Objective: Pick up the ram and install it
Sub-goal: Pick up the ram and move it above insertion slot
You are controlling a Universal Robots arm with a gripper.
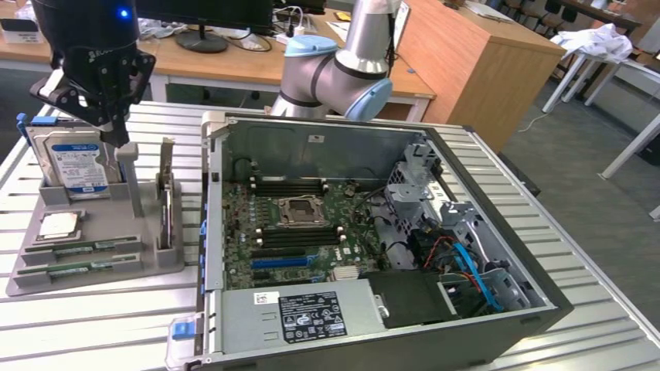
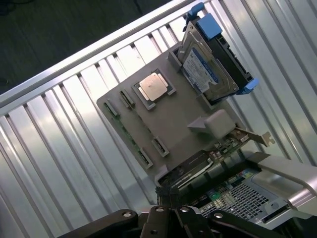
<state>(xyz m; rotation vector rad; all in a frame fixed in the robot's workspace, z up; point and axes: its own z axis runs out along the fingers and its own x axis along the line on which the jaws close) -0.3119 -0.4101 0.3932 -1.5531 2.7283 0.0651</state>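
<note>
Ram point(image 1: 77, 249) lies ungrasped in the grey holder point(image 1: 103, 282) at the exterior view's lower left. The gripper point(image 1: 117, 141), jaws pressed together and empty, hovers beside the hard drive point(image 1: 77, 166); pick-up and installation both remain.

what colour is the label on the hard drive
Blue and white; the hard drive shows it best in the exterior view.
</note>
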